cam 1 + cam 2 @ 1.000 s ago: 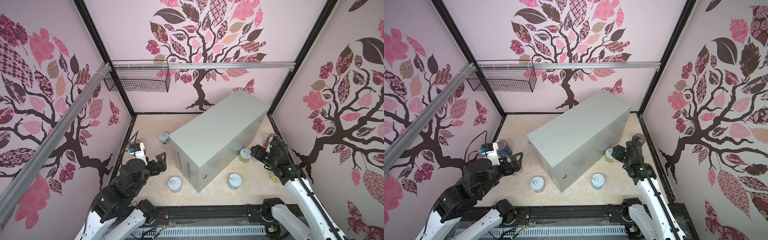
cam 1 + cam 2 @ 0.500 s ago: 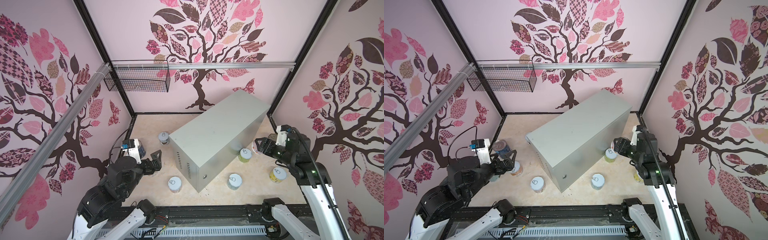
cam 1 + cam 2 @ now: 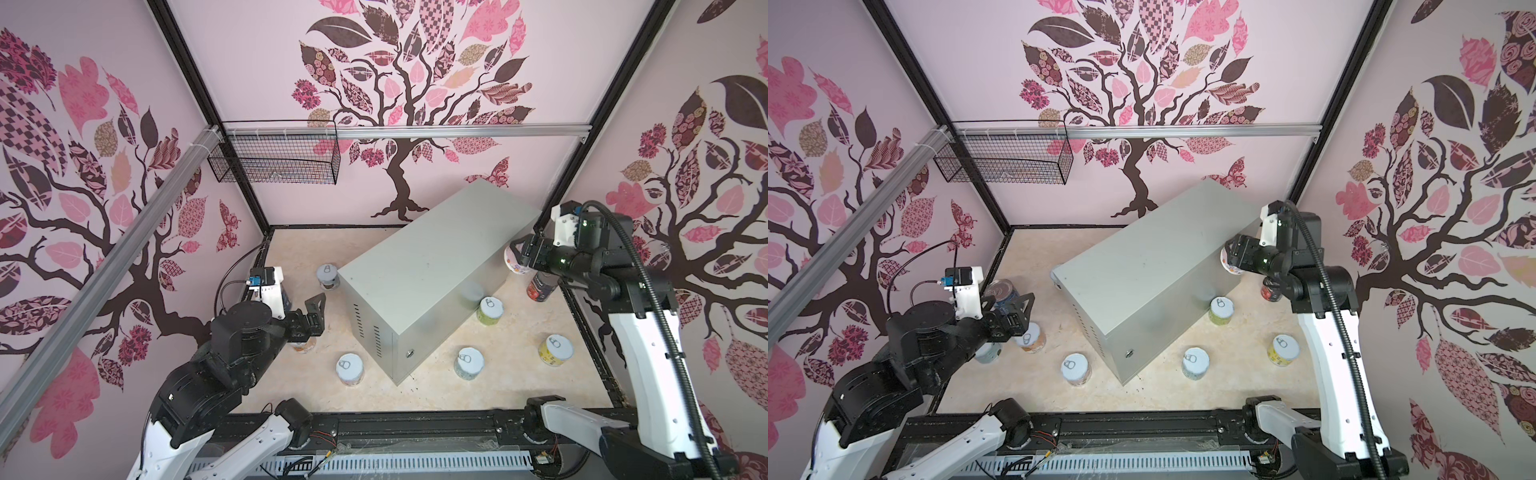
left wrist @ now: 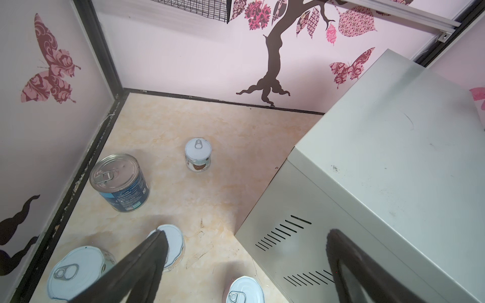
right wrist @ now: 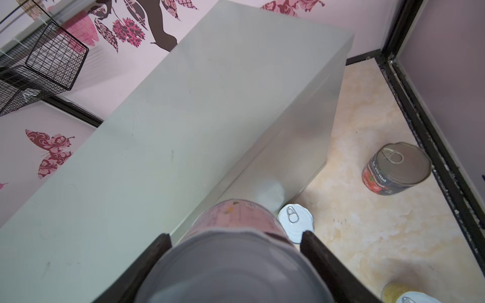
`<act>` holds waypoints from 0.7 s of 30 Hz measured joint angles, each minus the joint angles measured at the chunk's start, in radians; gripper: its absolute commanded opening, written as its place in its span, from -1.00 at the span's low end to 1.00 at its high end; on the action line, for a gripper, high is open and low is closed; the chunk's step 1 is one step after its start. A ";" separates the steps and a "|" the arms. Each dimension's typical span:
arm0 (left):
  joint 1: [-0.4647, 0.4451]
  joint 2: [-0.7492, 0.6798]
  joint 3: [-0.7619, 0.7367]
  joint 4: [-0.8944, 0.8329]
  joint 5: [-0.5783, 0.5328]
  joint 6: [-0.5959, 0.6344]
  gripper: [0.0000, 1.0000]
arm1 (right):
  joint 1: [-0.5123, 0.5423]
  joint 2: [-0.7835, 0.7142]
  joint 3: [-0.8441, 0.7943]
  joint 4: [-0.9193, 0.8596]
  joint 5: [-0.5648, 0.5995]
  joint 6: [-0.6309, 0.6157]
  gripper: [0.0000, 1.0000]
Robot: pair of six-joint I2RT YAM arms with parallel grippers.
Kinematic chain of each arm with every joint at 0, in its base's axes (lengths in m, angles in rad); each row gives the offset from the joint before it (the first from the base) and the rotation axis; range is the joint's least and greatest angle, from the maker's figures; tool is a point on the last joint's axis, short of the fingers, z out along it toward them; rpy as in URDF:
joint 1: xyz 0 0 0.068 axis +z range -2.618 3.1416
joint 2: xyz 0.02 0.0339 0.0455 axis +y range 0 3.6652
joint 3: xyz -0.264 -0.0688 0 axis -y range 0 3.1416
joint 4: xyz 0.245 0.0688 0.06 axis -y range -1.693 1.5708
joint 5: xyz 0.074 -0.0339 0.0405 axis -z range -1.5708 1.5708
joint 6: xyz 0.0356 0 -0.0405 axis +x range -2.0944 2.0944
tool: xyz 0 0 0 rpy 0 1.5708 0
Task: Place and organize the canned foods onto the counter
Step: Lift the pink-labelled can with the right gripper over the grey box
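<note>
Floor point(image 3: 519, 374) is beige marble-look, boxed in by a black frame and pink walls with tree decals. Nearest you, 3 short cans stand upright on it: light-blue can point(image 3: 350, 368), pale can point(image 3: 469, 361), yellow can point(image 3: 555, 350).

Your left gripper point(image 4: 245, 236) has its jaws spread wide with nothing between them. It hovers over the orange can point(image 3: 303, 345), left of the counter point(image 3: 424, 270).

The counter lies diagonally, from near centre to far right. Green can point(image 3: 490, 309) sits just beside its right side, grey can point(image 3: 328, 276) just beside its left.

Your right gripper point(image 5: 235, 236) is clamped part-way open on the pink can point(image 5: 236, 217), lifted at the counter's right edge. Tomato can point(image 3: 540, 286) stands on the floor beneath that arm.

Wire basket point(image 3: 274, 160) hangs on the far rail, left.

The left wrist view gives you the blue tall can point(image 4: 119, 183) by the left wall, the vent slots point(image 4: 283, 232), plus 1 more white-lidded can point(image 4: 78, 270) that the arm mostly hides from above. Round lock point(image 3: 409, 354) shows in both top views and in neither wrist view. The tomato can's label only reads in the right wrist view.
</note>
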 measured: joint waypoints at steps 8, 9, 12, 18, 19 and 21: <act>0.000 0.023 0.002 0.027 0.027 0.043 0.96 | 0.018 0.210 0.318 -0.077 0.031 -0.030 0.05; 0.000 0.027 0.002 0.034 0.029 0.048 0.96 | 0.026 0.235 0.354 -0.082 0.044 -0.033 0.04; 0.000 0.030 -0.011 0.061 0.034 0.056 0.96 | 0.062 0.322 0.472 -0.119 0.092 -0.040 0.04; 0.000 -0.002 -0.105 0.112 0.026 0.055 0.96 | 0.141 0.505 0.670 -0.169 0.167 -0.048 0.04; 0.000 -0.008 -0.121 0.113 0.023 0.055 0.96 | 0.151 0.529 0.692 -0.174 0.176 -0.048 0.04; 0.000 -0.016 -0.145 0.116 0.016 0.054 0.96 | 0.169 0.569 0.730 -0.181 0.201 -0.051 0.04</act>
